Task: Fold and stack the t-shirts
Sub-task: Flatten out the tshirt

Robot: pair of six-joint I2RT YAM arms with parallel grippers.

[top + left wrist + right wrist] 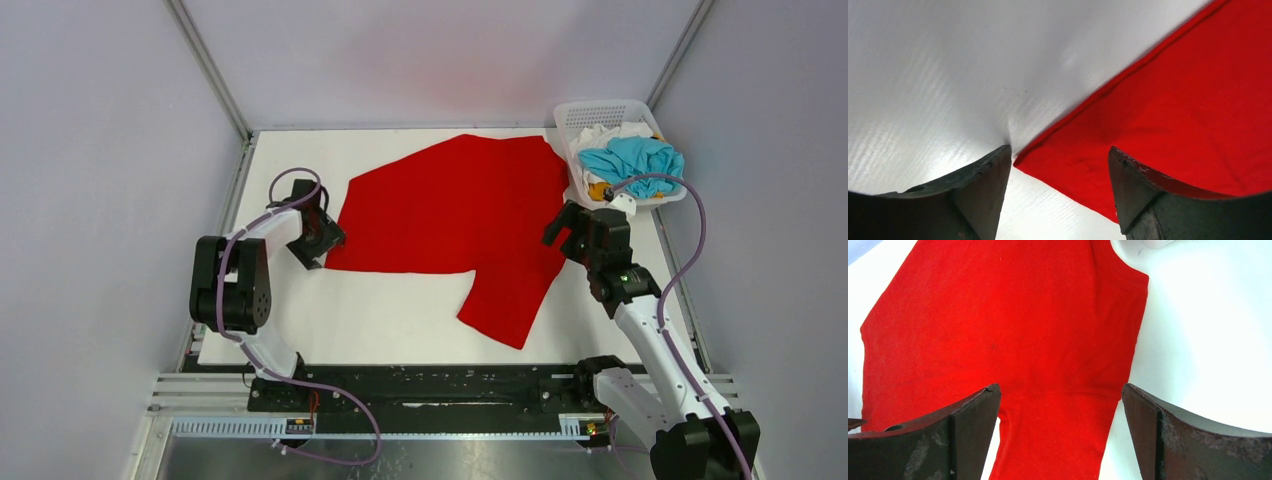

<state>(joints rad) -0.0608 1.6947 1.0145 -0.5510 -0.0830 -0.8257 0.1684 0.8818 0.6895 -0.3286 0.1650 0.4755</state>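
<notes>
pale grey walls (100, 150) are boxing the cell in on three sides, leaving little room to swing cloth outward. the white table (400, 320) is looking smooth and faintly glossy, so cloth is probably sliding over it rather than catching.

the red t-shirt (450, 205) is lying spread flat across the table's middle and far half, with one sleeve pointing toward the near edge. it is looking thin, light and limp, likely sagging from any pinch, so corners and hems are offering the surest hold.

the basket (600, 106) is sitting just beside the shirt at the far right, holding the turquoise t-shirt (630, 160) and others bunched together.

the left gripper (1059, 155) is straddling the red shirt's near-left corner, jaws apart and pinching nothing yet. the right gripper (1060, 390) is hovering over the sleeve side, jaws wide and empty.
</notes>
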